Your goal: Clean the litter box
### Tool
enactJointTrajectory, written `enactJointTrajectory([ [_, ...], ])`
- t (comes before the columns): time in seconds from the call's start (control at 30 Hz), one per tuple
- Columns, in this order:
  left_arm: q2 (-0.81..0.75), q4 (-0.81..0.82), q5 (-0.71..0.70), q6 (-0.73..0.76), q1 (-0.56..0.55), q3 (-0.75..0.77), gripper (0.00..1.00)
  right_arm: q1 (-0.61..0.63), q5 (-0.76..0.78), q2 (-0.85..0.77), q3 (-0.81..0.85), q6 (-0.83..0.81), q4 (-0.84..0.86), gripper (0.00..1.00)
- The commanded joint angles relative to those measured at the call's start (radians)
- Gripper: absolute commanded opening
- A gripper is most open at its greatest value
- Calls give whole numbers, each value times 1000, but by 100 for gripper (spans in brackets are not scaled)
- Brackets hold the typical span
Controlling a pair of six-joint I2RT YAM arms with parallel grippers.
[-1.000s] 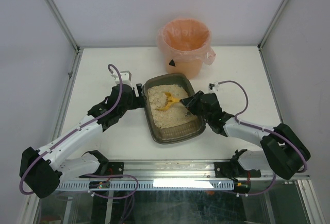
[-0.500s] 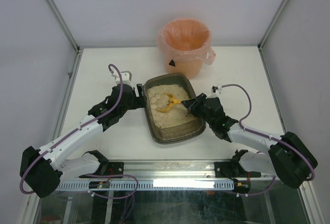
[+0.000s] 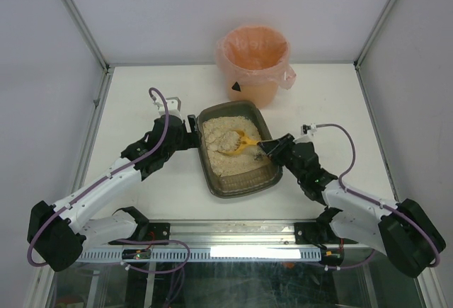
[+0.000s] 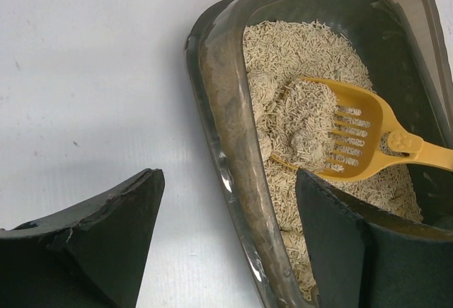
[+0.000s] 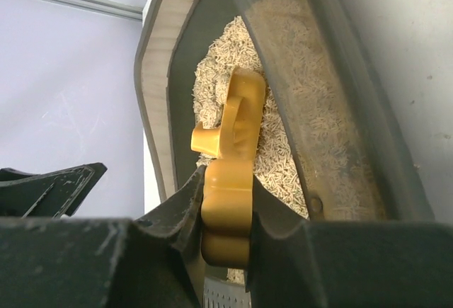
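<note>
Right hand (image 3: pixel 267 148) is sliding the yellow scoop (image 3: pixel 243 140) back across the litter (image 3: pixel 226 164), clenching its handle.
Left hand (image 3: pixel 194 132) is straddling, released, the left wall of the litter box (image 3: pixel 244 191) sitting mid-tabletop (image 3: pixel 141 88).

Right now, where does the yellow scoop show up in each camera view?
Top external: scoop at centre, inside the litter box.
Left wrist: scoop right of centre, head pointing left.
Right wrist: scoop at lower centre, handle gripped by the right hand.
Shared landmark: the litter box's dark rim.
</note>
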Motion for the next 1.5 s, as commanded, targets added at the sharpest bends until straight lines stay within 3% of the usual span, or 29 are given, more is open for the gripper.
enactJointTrajectory([
  [0.0,-4,51,12,9,5,49,78,-15,-34,-92,-2,-6,132,0],
  [0.27,-31,51,-11,14,6,53,78,-69,-112,-216,-1,-26,74,0],
  [0.47,-52,51,-21,20,5,55,78,-171,-273,-204,-44,54,183,0],
  [0.67,-68,50,-26,20,5,50,78,-309,-452,-136,-124,166,401,0],
  [0.8,-64,51,-27,20,5,58,78,-321,-525,-78,-128,204,507,0],
  [0.93,-57,48,-27,22,5,67,78,-399,-523,-116,-160,236,469,0],
  [1.03,-62,51,-30,19,5,58,78,-378,-586,-83,-128,223,509,0],
  [1.13,-49,50,-27,23,5,66,78,-457,-573,-98,-180,266,506,0],
  [1.37,-44,56,-21,21,5,67,78,-490,-606,-48,-220,320,602,0],
  [1.47,-44,56,-23,19,5,64,78,-439,-645,-23,-176,289,622,0],
])
